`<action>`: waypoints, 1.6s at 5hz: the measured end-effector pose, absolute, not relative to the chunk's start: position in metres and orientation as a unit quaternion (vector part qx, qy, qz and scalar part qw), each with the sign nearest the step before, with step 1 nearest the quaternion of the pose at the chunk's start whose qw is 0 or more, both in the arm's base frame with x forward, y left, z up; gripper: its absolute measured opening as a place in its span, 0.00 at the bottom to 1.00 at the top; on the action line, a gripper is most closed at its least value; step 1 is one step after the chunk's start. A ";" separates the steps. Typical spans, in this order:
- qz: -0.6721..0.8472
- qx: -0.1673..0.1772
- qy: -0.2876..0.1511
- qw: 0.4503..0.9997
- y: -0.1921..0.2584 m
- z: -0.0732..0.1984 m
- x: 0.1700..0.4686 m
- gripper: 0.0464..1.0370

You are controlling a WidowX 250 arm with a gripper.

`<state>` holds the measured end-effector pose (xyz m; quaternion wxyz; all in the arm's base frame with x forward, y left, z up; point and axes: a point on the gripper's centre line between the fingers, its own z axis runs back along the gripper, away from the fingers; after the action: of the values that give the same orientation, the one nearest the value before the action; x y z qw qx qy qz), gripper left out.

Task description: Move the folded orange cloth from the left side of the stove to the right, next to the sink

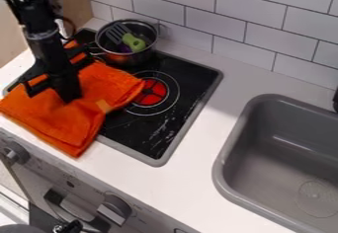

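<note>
On the black cooktop's nine-o'clock side: one orange cloth, seemingly soft, light, limp; best pinched at a raised fold. Black gripper against it; jaw gap and hold, I cannot tell.

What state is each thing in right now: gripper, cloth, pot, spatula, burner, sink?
Gripper: down at the cloth, pointing downward.
Orange cloth: loosely folded and rumpled, partly on the stove, partly on the counter.
Pot: upright, no lid, on the stove near the tiled wall.
Spatula: inside the pot, slotted head up.
Burner: red center; cannot tell if heated.
Sink: open on top, set into the counter.
</note>
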<state>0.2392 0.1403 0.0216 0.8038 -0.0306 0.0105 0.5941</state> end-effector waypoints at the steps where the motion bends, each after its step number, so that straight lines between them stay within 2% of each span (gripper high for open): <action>1: 0.601 -0.036 0.005 0.798 0.126 0.020 0.244 0.01; 2: 0.602 -0.038 -0.007 0.798 0.109 0.019 0.247 0.01; 3: 0.605 -0.055 -0.010 0.794 0.090 0.020 0.248 0.01; 4: 0.609 -0.056 0.018 0.791 0.067 0.021 0.247 0.01; 5: 0.605 -0.071 0.024 0.793 0.042 0.029 0.243 0.01; 6: 0.600 -0.064 0.037 0.796 0.024 0.026 0.237 0.01; 8: 0.602 -0.062 0.036 0.795 0.004 0.020 0.234 0.01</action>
<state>0.2341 0.0038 0.0203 0.7954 -0.0622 0.0359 0.6018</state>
